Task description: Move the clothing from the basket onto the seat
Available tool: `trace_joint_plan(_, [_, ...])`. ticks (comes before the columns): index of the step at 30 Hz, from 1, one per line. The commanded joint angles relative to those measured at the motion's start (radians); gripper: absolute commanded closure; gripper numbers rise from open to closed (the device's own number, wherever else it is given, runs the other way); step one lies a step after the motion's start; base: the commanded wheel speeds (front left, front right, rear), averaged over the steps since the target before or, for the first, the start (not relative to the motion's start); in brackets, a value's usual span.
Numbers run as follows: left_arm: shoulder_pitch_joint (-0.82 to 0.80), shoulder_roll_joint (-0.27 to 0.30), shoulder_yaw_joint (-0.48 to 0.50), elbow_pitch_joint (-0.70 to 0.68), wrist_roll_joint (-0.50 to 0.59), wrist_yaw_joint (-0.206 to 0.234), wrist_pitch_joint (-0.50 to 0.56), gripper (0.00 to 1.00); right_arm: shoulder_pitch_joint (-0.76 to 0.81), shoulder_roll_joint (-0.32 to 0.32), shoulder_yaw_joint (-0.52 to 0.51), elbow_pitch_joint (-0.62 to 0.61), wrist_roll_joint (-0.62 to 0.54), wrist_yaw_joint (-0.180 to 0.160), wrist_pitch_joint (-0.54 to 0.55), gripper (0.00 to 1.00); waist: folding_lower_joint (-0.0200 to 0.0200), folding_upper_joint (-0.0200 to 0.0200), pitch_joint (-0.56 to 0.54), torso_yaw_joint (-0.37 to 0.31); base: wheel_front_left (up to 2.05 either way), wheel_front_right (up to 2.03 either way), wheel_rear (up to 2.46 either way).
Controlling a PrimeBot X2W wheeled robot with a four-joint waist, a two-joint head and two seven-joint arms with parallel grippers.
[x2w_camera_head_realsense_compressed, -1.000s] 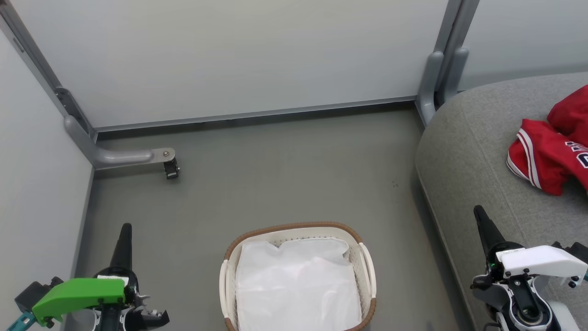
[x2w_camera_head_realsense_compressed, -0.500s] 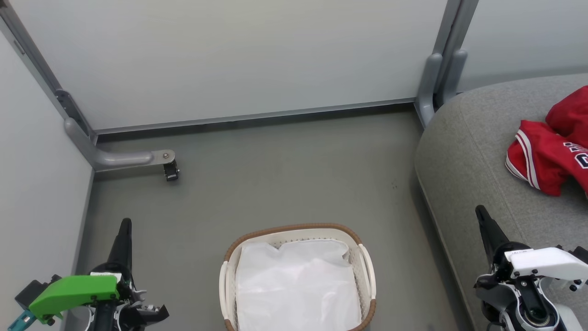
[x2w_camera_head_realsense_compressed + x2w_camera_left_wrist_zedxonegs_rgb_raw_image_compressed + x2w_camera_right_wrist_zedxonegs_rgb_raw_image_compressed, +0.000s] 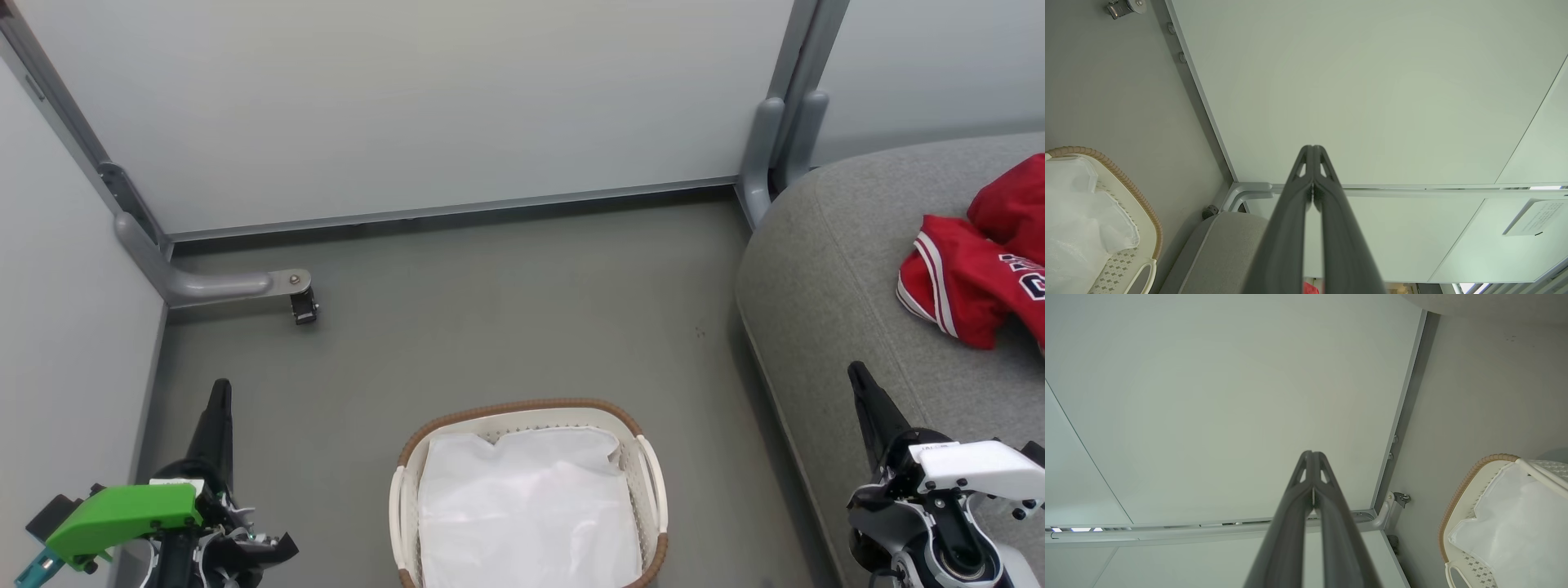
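The red clothing [image 3: 976, 273] lies crumpled on the grey seat [image 3: 824, 269] at the right edge of the head view; white stripes and dark lettering show on it. The white basket [image 3: 653, 490] with a brown woven rim stands on the floor at bottom centre and holds a white cloth sheet [image 3: 526, 510]. My left gripper [image 3: 220, 390] is shut at the lower left, left of the basket, with nothing in it. My right gripper [image 3: 858, 374] is shut at the lower right, over the seat's front edge, also holding nothing. The wrist views show each pair of fingers [image 3: 1312, 152] [image 3: 1312, 457] pressed together.
Pale partition panels [image 3: 424, 98] wall in the back and left. A grey panel foot with a small castor [image 3: 304, 306] juts onto the grey floor [image 3: 506, 310] at the left. Another grey post [image 3: 771, 139] stands by the seat's far corner.
The head view has shifted slightly. Both grippers have risen a little higher in it, still shut. Basket, clothing and seat lie as before.
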Motion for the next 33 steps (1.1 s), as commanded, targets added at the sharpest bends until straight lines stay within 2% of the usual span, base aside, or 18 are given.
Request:
trace_joint_plan(1, [-0.01, 0.007, 0.003, -0.003, -0.004, -0.006, 0.004, 1.0, 0.011, -0.004, -0.002, -0.003, 0.004, 0.0, 0.004, 1.0, 0.0, 0.0, 0.0, 0.0, 0.0, 0.0, 0.0])
trace_joint_plan(33, [-0.01, 0.007, 0.003, -0.003, -0.004, -0.006, 0.004, 1.0, 0.011, -0.004, -0.002, -0.003, 0.004, 0.0, 0.003, 1.0, 0.0, 0.0, 0.0, 0.0, 0.0, 0.0, 0.0])
